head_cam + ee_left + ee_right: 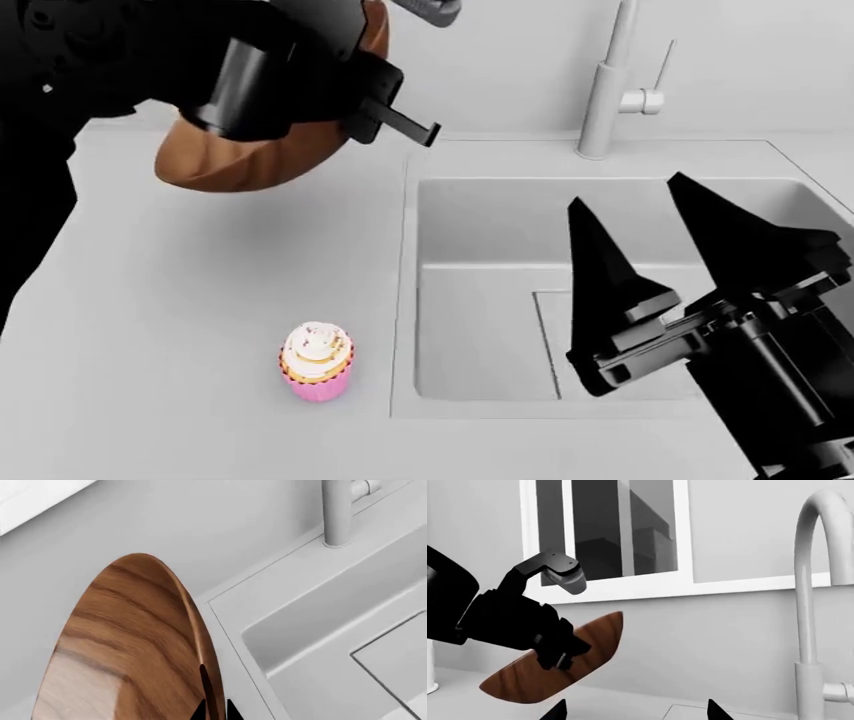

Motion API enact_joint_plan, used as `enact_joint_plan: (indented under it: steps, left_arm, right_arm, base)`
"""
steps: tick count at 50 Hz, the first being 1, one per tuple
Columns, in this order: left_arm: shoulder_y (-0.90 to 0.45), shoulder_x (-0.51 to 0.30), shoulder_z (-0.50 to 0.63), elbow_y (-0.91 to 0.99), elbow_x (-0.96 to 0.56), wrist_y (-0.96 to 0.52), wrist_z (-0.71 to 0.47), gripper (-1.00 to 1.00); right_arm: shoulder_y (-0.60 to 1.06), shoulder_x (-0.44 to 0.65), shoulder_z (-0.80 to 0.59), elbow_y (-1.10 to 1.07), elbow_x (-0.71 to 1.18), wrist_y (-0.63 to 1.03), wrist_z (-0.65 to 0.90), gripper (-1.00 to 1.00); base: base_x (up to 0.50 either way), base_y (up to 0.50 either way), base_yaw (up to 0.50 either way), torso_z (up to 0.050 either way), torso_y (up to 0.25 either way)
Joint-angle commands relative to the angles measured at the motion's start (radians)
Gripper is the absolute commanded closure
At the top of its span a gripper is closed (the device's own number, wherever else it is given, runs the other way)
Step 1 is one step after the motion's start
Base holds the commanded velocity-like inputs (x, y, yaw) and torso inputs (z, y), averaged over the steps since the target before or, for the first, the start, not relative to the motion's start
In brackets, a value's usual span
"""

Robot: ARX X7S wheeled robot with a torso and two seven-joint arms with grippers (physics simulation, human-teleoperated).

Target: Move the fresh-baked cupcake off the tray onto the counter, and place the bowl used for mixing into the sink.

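Observation:
My left gripper (pixel 215 711) is shut on the rim of the brown wooden bowl (pixel 127 650) and holds it tilted in the air above the counter (pixel 200 300), left of the sink (pixel 494 240). The bowl also shows in the head view (pixel 220 165) and in the right wrist view (pixel 560 670). The cupcake (pixel 318 362), pink wrapper and white frosting, stands upright on the counter near the sink's front left corner. My right gripper (pixel 667 240) is open and empty above the sink, its tips also in the right wrist view (pixel 635 711). The tray is out of view.
A tall grey-white faucet (pixel 607 80) stands behind the sink; it also shows in the left wrist view (pixel 337 510) and the right wrist view (pixel 810 605). A rectangular drain cover (pixel 554 340) lies in the basin. A window (pixel 620 530) is in the back wall.

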Motion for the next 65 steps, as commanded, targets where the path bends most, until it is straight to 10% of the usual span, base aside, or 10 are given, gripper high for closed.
enact_joint_plan:
  steps: [1,65]
  left_arm:
    - [-0.013,0.009,-0.010,0.011,0.016,0.019,0.023,1.00]
    - [0.043,-0.048,-0.066,0.194,-0.237,-0.039,-0.150,1.00]
  right_arm:
    - [0.007,0.007,0.000,0.000,0.007,0.002,0.014,-1.00]
    - [0.001,0.020,-0.004,-0.015,0.000,-0.011,0.039,-1.00]
  base:
    - [0.00,-0.44,0.00,0.000,0.000]
    - [0.00,-0.37,0.00,0.000,0.000]
